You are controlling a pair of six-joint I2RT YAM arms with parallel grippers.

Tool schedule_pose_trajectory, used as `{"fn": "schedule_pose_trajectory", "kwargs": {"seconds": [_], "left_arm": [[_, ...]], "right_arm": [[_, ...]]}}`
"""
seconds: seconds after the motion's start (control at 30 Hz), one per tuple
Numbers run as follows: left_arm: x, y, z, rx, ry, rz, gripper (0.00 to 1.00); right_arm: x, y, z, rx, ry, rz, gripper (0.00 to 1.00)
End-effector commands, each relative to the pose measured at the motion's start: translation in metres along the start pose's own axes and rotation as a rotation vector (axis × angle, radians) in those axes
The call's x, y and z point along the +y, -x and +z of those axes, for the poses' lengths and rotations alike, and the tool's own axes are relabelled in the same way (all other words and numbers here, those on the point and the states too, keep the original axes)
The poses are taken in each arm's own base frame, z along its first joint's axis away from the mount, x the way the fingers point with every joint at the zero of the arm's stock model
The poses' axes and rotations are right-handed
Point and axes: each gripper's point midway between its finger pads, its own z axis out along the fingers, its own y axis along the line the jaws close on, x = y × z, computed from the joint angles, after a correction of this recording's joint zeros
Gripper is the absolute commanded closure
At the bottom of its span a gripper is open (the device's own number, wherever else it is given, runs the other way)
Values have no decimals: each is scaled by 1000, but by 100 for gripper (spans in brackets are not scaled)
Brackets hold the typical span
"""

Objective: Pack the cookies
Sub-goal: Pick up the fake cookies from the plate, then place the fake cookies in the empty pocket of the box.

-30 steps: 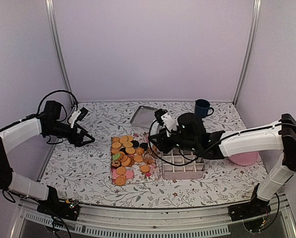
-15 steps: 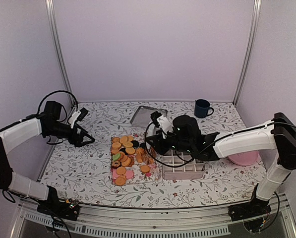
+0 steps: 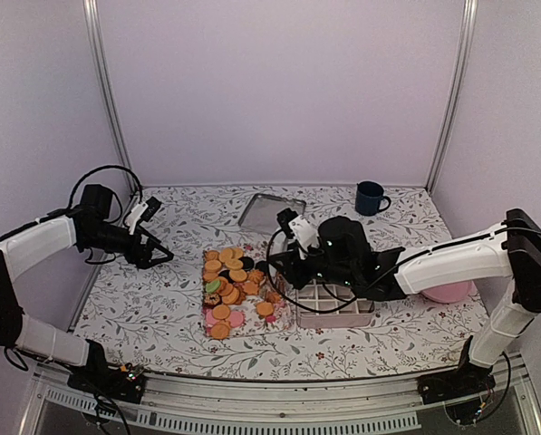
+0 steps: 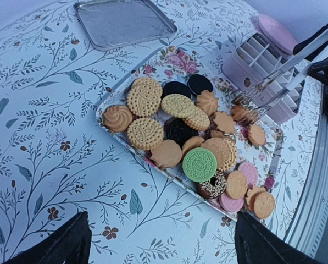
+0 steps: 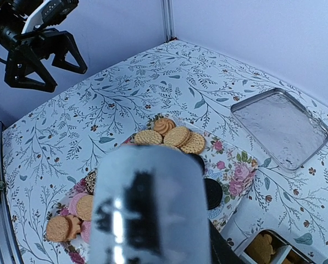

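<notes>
The cookies lie heaped on a floral tray: mostly golden, some dark, pink, one green. My right gripper is shut on shiny metal tongs, which fill the right wrist view and hide its fingers. In the left wrist view the tongs' tips rest around an orange cookie at the tray's right side. A pink divided box stands beside the tray, with some golden cookies in its compartments. My left gripper hangs open over the cloth, left of the tray.
An empty metal tray lies behind the cookies. A dark blue mug stands at the back right. A pink plate shows behind my right forearm. White walls and posts close in the floral-cloth table.
My right arm has shifted a little over the tray's right edge and the tongs have been squeezed slightly narrower. The left arm has stayed still.
</notes>
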Motion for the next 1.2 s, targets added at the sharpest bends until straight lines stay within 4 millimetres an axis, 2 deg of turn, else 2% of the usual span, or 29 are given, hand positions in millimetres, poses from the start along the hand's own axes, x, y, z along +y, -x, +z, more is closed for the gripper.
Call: {"fn": "schedule_pose_trajectory", "kwargs": {"seconds": [0.0,0.27,0.37,0.5,0.63,0.83,1.0,1.17], "left_arm": [[1,2,-2,-17,-2,8,9],[1,3,-2,-17,-3,3,9],[1,4,-1,-19,-5,4,9],[2,4,-1,-16,-1,3,9],[4,2,0,-10,4,5,9],[7,3,5,-10,-10,-10,9],[10,5,9,-7,-21,-21,9],[10,6,8,-11,-22,-21,9]], "right_arm": [[5,45,-14,-108,-3,16,78],[0,91,-31,-211,-40,-28,80],[-12,100,-40,-231,-74,-38,80],[-42,107,-59,-249,-139,-28,80],[-71,105,-82,-257,-193,3,80],[-101,86,-107,-228,-275,29,80],[-115,68,-114,-202,-312,54,80],[-120,59,-110,-178,-325,56,80]]}}
